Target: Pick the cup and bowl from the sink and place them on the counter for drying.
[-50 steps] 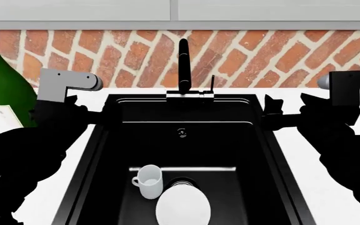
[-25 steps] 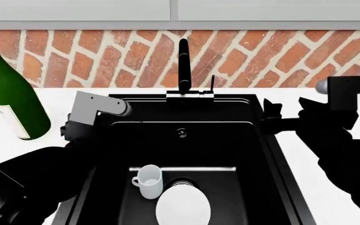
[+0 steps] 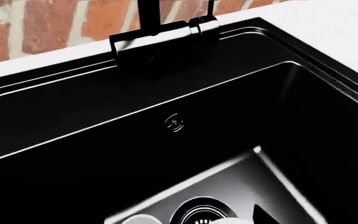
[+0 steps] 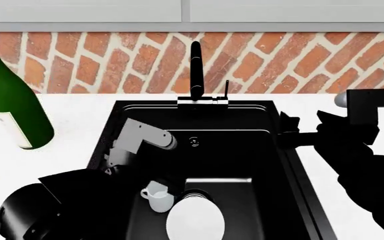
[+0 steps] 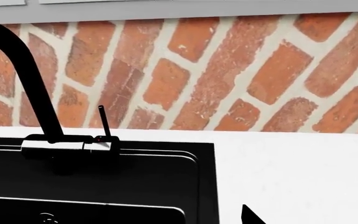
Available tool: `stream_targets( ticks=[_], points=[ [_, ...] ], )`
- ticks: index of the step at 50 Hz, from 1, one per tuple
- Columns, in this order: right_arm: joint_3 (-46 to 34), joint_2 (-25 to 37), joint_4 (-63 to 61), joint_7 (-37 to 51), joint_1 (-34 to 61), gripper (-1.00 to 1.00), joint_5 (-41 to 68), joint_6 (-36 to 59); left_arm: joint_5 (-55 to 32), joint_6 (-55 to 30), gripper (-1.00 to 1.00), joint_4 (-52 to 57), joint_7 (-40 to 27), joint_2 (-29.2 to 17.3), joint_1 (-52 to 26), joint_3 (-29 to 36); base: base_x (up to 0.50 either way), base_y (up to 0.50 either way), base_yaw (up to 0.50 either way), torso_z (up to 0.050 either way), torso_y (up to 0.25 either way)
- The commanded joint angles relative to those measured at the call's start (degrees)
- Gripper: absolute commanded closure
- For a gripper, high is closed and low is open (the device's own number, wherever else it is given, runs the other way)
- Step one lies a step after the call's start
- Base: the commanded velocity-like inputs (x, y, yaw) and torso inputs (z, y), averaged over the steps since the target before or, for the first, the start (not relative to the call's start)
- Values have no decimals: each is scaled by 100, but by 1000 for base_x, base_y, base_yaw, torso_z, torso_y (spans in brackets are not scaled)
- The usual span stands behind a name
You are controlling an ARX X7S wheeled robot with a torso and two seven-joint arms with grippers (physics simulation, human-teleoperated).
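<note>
The white cup stands on the floor of the black sink, its handle toward the left. The white bowl lies just right of it, over the drain. My left gripper is down inside the basin, dark against the black wall, right above and left of the cup and covering part of its rim. In the left wrist view one dark fingertip shows well off centre beside the bowl, and the cup rim shows at the edge. My right gripper hovers open over the sink's right rim, holding nothing.
A tall green bottle stands on the white counter left of the sink. The black faucet rises at the back rim before the brick wall. The round drain sits between cup and bowl.
My left arm has swung from the counter left of the sink into the basin and down toward the cup. The right arm has barely shifted. Cup and bowl have not moved.
</note>
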Motion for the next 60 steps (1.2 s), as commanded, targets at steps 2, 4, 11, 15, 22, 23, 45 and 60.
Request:
stream_targets(
  ticks=[2,4,11,15,22,23,45,60],
  points=[
    [71,-42,17,-22,-116,-100,-39,-47,196,291,-100,-488,223,-6,151,452,0,0,0,0,0],
    [61,-45,37,-28,-100,-100,-41,-62,259,365,-100,-602,223,19,172,510,0,0,0,0,0],
    [48,-53,58,-46,-155,-100,-43,-116,387,505,-100,-843,270,13,172,686,0,0,0,0,0],
    [57,-72,99,-52,-179,-100,-48,-163,517,659,-100,-1114,294,59,74,765,0,0,0,0,0],
    [14,-83,144,-80,-207,-100,-59,-215,714,951,-100,-1627,436,88,-58,920,0,0,0,0,0],
    [15,-86,148,-80,-212,-100,-56,-218,718,967,-100,-1659,448,78,-61,916,0,0,0,0,0],
    [8,-109,223,-130,-330,-100,-12,-323,1242,1906,-100,-3196,894,229,-318,1328,0,0,0,0,0],
    [-52,-142,272,-165,-418,-100,-18,-418,1507,2536,-100,-4310,1163,367,-464,1466,0,0,0,0,0]
  ],
)
